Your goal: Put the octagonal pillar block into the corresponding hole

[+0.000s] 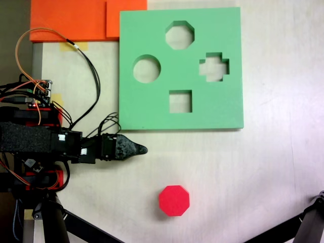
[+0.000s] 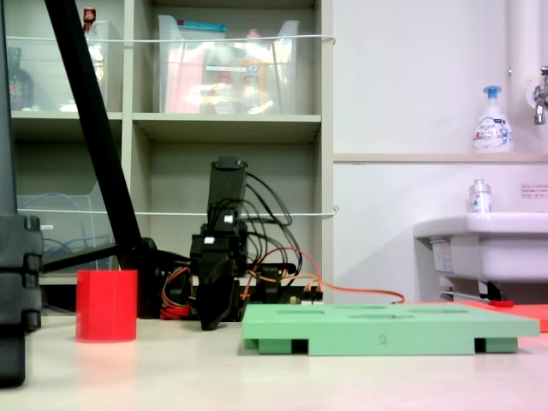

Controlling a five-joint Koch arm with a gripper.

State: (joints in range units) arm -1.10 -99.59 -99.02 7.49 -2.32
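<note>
Pale tabletop (image 1: 263,167) with shelving (image 2: 227,128) and a white sink (image 2: 488,244) behind it in the side fixed view. The octagonal pillar block (image 1: 174,200) stands upright, eight-sided face up, at bottom center, well apart from the green foam board (image 1: 152,109) whose octagonal hole (image 1: 179,35) sits near its top edge. The claw (image 1: 143,149) lies left of center pointing right, holding nothing; can't tell if it's clenched.

Gripper (image 1: 142,150) jaws overlap in both fixed views, gap untellable; orange foam sheet (image 1: 71,20) cut by top edge.
</note>
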